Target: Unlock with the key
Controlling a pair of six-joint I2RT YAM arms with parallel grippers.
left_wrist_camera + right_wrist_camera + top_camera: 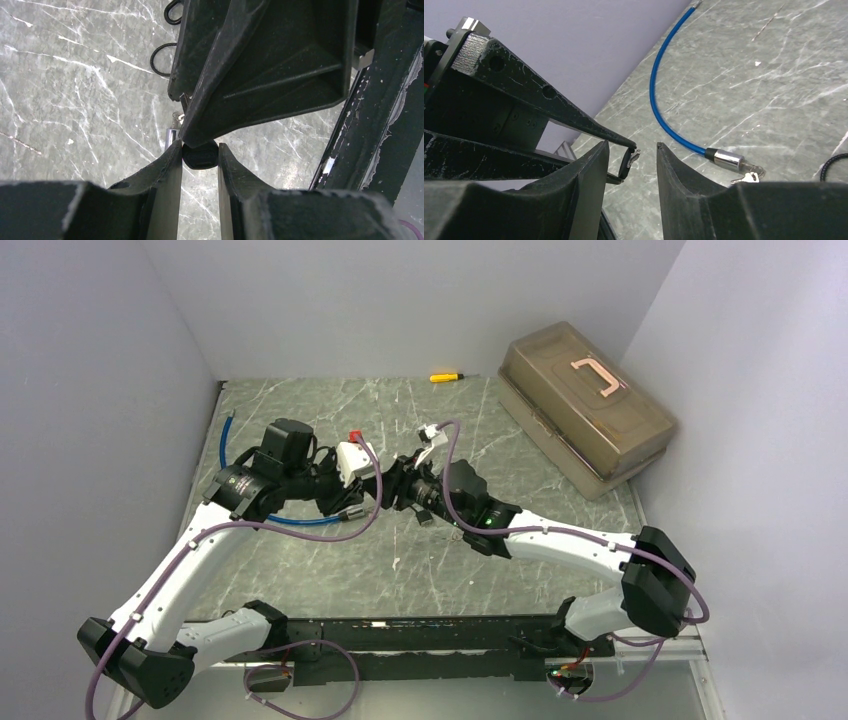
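key held above the counter
left fingers clench its black head; right fingers stand apart around it.

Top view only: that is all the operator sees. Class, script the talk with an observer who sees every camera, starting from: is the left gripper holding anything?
Observer: Yes, the left gripper pinches a small black key head.
Operator: And the right gripper?
Observer: Open, one finger each side of that key head.
Operator: Where's the lock?
Observer: On the table, capping the blue cable, with small silver keys beside its end.
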